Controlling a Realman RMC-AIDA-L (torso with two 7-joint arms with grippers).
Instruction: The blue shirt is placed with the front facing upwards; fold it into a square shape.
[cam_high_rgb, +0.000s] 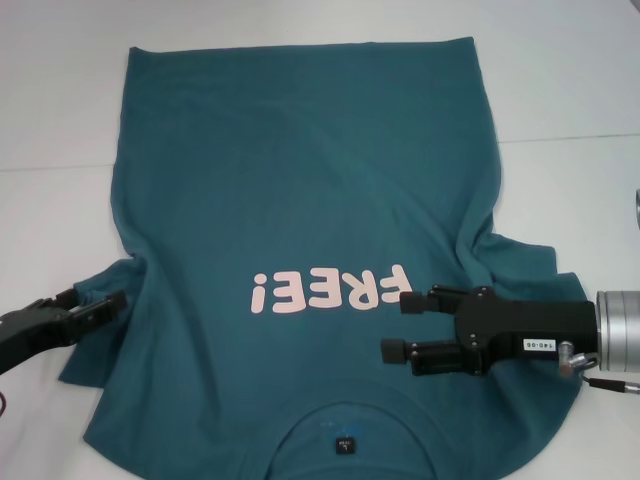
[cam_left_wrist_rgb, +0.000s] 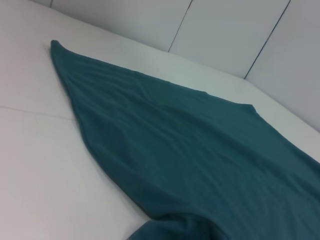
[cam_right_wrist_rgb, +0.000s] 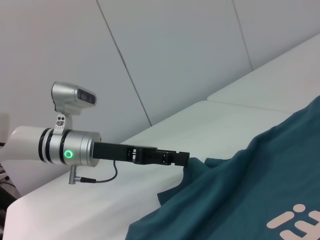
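A: Claw check first. Left claw (cam_high_rgb: 112, 304) sits at the robot's left edge of the large teal-blue cotton T-shirt (cam_high_rgb: 300, 200), right at its left short sleeve (cam_high_rgb: 95, 340). The right wrist view shows its tip touching the sleeve fabric, with cloth bunched there, but it is open, not clamped on the sleeve, though the fingertips themselves are hard to make out.

B: And the right one?

A: Right claw (cam_high_rgb: 398, 326) hovers over the shirt near the right shoulder, just beside the end of the lettering. Both black fingers (cam_high_rgb: 415, 300) stand parted, nothing between them: released.

B: Where does the shirt lie?

A: Spread front-up on the white desk (cam_high_rgb: 60, 120), collar (cam_high_rgb: 345, 425) nearest the robot, hem at the far side. The right sleeve (cam_high_rgb: 520, 265) is rumpled; the body is mostly flat.

B: Progress?

A: Early, by my reading. No fold is visible: both sleeves are still out to the sides and the hem is unfolded. Sleeves in, then the body folded to a square, all remain.

B: Any writing?

A: Pale pink "FREE!" lettering (cam_high_rgb: 330, 290) across the chest, upside down from the head camera. A small dark neck label (cam_high_rgb: 345, 444) inside the collar is too small to read. A white sticker (cam_high_rgb: 535, 345) on the right claw body reads roughly "148-06", not certain.
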